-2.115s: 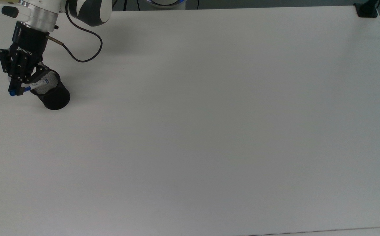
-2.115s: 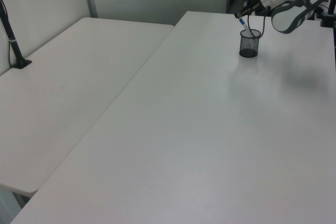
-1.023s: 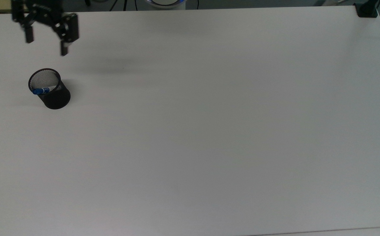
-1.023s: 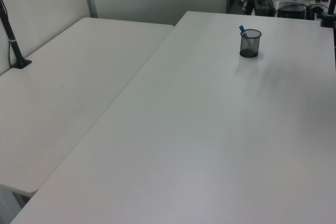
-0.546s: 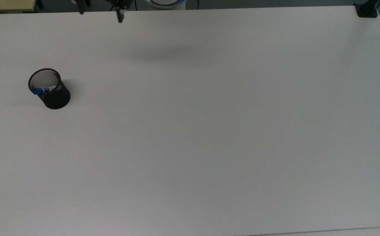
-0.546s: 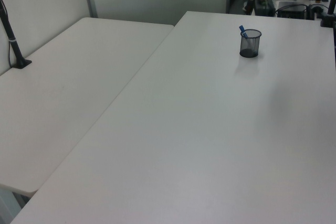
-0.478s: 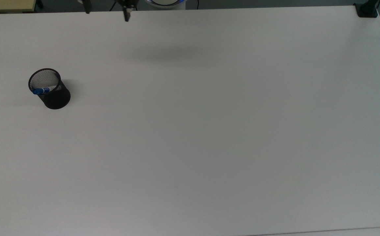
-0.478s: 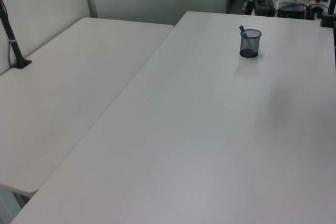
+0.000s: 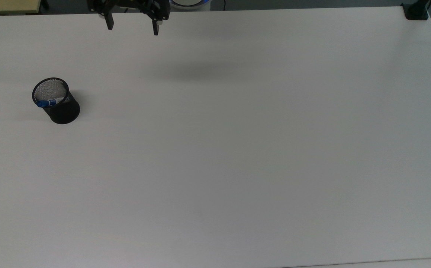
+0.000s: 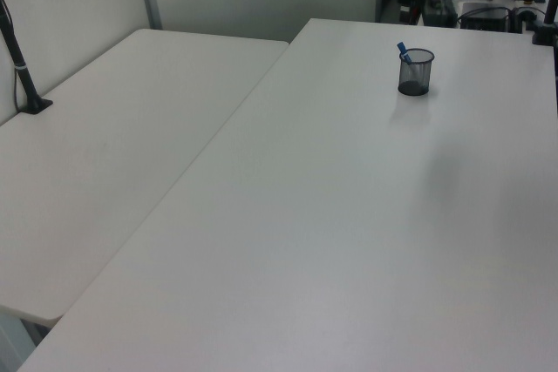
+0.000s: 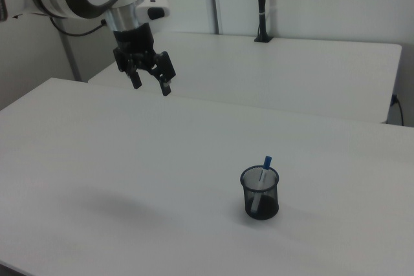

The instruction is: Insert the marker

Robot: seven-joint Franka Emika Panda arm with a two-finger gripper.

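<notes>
The marker stands tilted inside a black mesh cup on the top view's left side of the white table, its blue end poking over the rim. The left view has the marker in the cup at the far end of the table. In the right view the marker leans in the cup. My gripper hangs open and empty high above the table's far edge, well clear of the cup. It is open in the right view too.
The white table spreads wide to the top view's right of the cup. A black clamp sits at its far right corner. A second white table adjoins on the left view's left, with a black post on it.
My gripper let go of the marker in the cup, rose, and moved away towards the top view's upper middle. The marker now rests in the cup on its own.
</notes>
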